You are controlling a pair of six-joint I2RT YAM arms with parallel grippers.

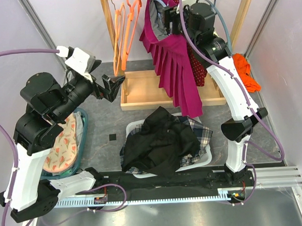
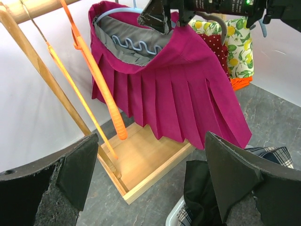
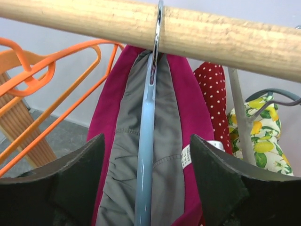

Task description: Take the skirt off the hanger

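The magenta pleated skirt (image 1: 177,76) hangs from a light-blue hanger (image 3: 146,155) whose metal hook sits over the wooden rod (image 3: 211,37). Its grey-lined waist (image 3: 174,141) is draped over the hanger. My right gripper (image 1: 170,18) is up at the rod, open, with a jaw on each side of the waist and hanger (image 3: 146,139) and a gap on both sides. My left gripper (image 1: 114,87) hovers open to the left of the rack with nothing between its fingers (image 2: 150,136). It faces the skirt (image 2: 188,94) and the hanger (image 2: 134,44).
Orange hangers (image 1: 124,33) hang left of the skirt, and a red dotted garment (image 1: 197,70) and a lemon-print one (image 3: 261,136) to its right. The rack's wooden base tray (image 1: 145,90) lies below. A white basket (image 1: 134,126) holds dark clothes, and a teal basket (image 1: 83,131) stands at left.
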